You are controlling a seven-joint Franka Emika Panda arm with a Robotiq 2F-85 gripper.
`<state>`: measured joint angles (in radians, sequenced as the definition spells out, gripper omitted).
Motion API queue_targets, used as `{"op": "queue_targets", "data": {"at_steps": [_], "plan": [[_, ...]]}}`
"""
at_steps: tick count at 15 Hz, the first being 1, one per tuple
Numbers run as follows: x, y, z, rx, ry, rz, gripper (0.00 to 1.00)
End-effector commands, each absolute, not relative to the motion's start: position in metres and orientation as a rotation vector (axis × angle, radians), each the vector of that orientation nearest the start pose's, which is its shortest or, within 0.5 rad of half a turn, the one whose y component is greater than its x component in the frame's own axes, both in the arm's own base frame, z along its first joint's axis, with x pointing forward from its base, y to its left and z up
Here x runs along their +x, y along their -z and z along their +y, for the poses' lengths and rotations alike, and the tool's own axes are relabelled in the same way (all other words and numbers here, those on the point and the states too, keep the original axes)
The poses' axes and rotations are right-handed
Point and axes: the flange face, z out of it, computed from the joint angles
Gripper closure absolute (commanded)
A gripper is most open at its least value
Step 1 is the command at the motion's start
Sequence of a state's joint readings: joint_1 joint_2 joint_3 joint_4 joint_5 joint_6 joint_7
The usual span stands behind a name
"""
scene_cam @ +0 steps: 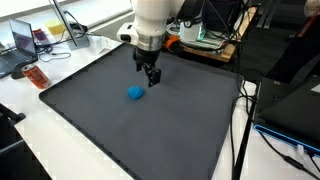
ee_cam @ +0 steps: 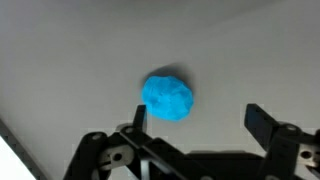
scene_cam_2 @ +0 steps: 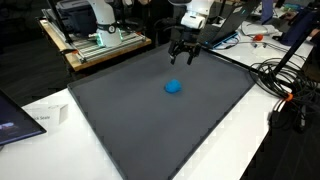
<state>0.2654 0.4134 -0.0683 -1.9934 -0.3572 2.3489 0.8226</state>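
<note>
Blue lump [scene_cam: 135,93] is being shown on the grey worktop [scene_cam: 100,130], at seven o'clock from the end effector [scene_cam: 152,78] in an exterior view. Its jaws are being held released, empty.

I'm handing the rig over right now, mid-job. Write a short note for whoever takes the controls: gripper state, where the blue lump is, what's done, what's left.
Gripper: open, holding nothing, fingers spread wide.
Blue lump: lies on the dark mat, apart from the gripper. In the wrist view it shows between the fingers, nearer one of them.
Done: the gripper hangs close to the lump.
Left: the lump is untouched and not yet gripped.
</note>
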Motion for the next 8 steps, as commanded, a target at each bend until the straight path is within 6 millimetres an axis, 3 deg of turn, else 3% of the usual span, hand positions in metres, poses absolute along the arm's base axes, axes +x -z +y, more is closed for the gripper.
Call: {"op": "queue_targets", "data": {"at_steps": [1,8], "plan": [[0.593,-0.250,0.116,-3.350,0.141,0.608,0.00],[0.602,-0.190,0.067,-3.372,0.075,0.423,0.00]]}}
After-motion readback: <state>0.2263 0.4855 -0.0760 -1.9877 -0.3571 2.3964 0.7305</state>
